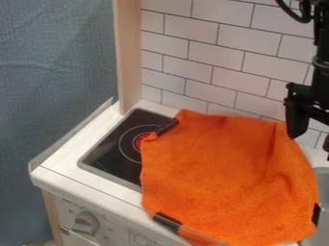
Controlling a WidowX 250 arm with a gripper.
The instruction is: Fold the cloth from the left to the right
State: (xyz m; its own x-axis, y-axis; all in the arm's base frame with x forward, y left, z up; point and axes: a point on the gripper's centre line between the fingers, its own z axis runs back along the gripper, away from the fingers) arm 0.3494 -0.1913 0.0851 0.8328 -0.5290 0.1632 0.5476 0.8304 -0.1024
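1. Orange cloth [225, 168], spread across part of the black hob [110, 153] and counter, over the front edge, with black strips at its margins.
2. Black gripper [311, 144] by the cloth's upper right corner, fingers apart; contact unclear.
3. Grey sink [323, 180] at right, partly under cloth.
4. Knob [85, 223] on the front panel, markings too small to read.
5. Upright wooden post [128, 53] behind the hob.

Cloth [218, 168] orange; wall tiles [212, 54] white, grey-lined; backdrop [57, 62] blue-grey; cooktop [110, 150] black, white-ringed, red-centred.
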